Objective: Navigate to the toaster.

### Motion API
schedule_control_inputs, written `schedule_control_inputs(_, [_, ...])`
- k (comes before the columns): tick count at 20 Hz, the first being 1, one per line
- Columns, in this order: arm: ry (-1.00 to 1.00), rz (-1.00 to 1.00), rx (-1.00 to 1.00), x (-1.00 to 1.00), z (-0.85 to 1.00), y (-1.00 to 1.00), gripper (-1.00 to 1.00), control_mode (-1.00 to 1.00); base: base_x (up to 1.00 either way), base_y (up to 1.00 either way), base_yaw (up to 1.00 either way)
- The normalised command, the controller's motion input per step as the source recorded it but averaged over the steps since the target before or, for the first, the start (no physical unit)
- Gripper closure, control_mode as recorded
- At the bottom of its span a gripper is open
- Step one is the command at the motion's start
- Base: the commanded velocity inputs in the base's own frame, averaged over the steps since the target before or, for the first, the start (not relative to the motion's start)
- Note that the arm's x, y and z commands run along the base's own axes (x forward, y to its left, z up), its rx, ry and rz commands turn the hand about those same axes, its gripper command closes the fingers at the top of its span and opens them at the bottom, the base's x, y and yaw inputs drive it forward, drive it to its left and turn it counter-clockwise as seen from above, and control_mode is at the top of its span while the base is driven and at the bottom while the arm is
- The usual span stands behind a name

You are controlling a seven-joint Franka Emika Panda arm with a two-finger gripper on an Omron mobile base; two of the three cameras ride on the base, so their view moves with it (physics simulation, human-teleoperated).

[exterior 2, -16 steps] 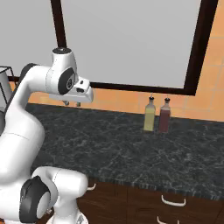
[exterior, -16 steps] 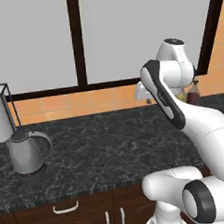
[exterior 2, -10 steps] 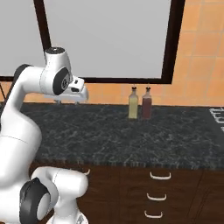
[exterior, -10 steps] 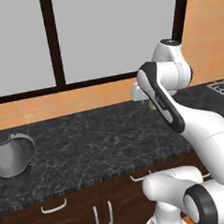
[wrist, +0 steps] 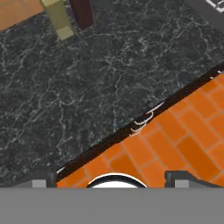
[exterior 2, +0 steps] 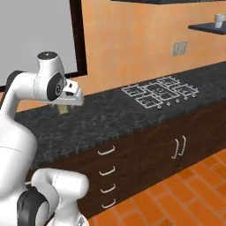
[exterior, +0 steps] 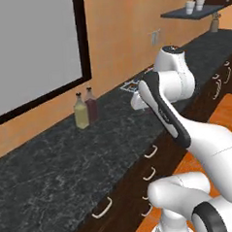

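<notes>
Black marble counter (exterior: 53, 170) stretches ahead, two bottles (exterior: 86, 108) by the window (exterior: 31, 45), a cooktop (exterior 2: 160, 92) further along, and no toaster on this stretch, so its whereabouts can't be told. End effector (wrist: 111, 178) hangs empty, fingertips spread wide. Most of the drive looks undone.

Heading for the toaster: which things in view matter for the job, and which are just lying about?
Job:
gripper, jaws apart, empty
counter to search along

Lying about:
yellow bottle
dark red bottle
cooktop
shelf cups
wall outlet
</notes>
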Motion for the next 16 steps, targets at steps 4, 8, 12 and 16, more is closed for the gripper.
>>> schedule_control_inputs(4, [0.00,0.00,0.00,0.00,0.00,0.00,-1.00,1.00,0.16,-0.86,-0.75])
schedule_control_inputs(8, [0.00,0.00,0.00,0.00,0.00,0.00,-1.00,1.00,0.31,-1.00,-0.64])
schedule_control_inputs(12, [0.00,0.00,0.00,0.00,0.00,0.00,-1.00,1.00,0.56,-1.00,-0.61])
schedule_control_inputs(16, [0.00,0.00,0.00,0.00,0.00,0.00,-1.00,1.00,0.91,-0.93,-0.54])
